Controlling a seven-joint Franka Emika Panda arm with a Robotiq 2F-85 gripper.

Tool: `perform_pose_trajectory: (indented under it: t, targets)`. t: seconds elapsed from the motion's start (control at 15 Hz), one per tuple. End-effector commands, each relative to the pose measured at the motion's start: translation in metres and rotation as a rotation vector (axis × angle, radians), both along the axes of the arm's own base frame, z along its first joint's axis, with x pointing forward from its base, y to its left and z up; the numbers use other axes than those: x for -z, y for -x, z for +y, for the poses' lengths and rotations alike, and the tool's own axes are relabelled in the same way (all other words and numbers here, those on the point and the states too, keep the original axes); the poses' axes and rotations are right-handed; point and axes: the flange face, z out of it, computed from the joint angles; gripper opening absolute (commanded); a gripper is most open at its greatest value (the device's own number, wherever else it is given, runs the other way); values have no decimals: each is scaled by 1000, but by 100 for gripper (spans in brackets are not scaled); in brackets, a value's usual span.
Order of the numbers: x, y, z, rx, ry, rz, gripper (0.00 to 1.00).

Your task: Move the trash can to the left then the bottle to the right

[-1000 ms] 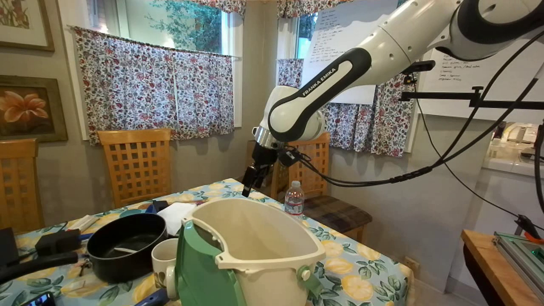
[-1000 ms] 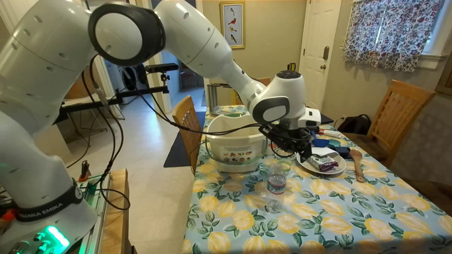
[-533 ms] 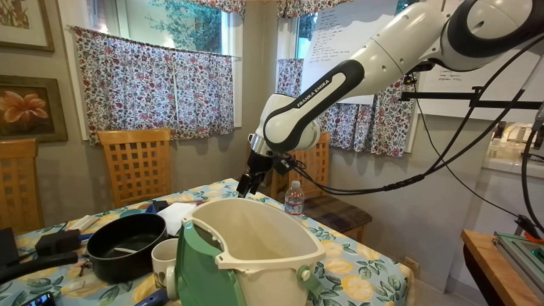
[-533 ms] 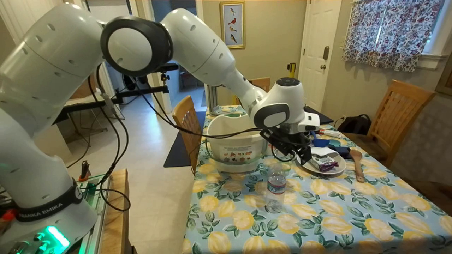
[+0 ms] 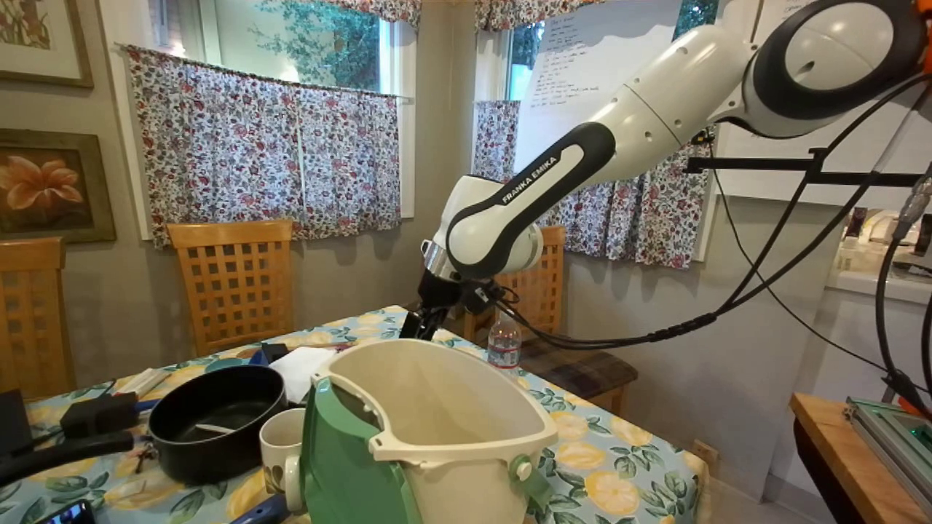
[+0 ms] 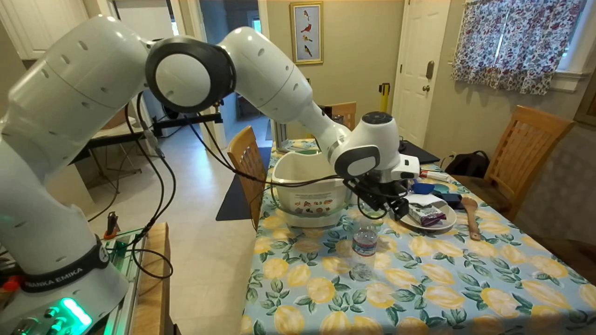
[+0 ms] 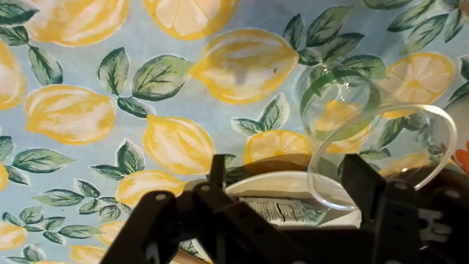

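Jaws spread, the gripper [image 7: 285, 165] hangs near the trash can [image 6: 311, 192], apart from the bottle [image 6: 364, 243].

Cannot read the blurred packet [image 7: 278, 211] beyond the gripper [image 7: 284, 161] — nor see, in one of the two exterior views, the cut-off foot of the trash can [image 5: 451, 407] near it.
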Motion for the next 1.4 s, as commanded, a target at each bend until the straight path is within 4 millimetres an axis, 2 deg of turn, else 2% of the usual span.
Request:
perform_pose_trajectory:
  t: [0.0, 0.47, 0.6, 1.07, 1.33]
  targets:
    - [6, -8, 2, 21, 0, -13, 52]
    - [11, -9, -1, 42, -7, 4, 1]
    - [4, -8, -1, 50, -7, 1, 0]
    - [-54, -8, 0, 54, 4, -86, 2]
    - [-107, -1, 6, 39, 20, -200, 2]
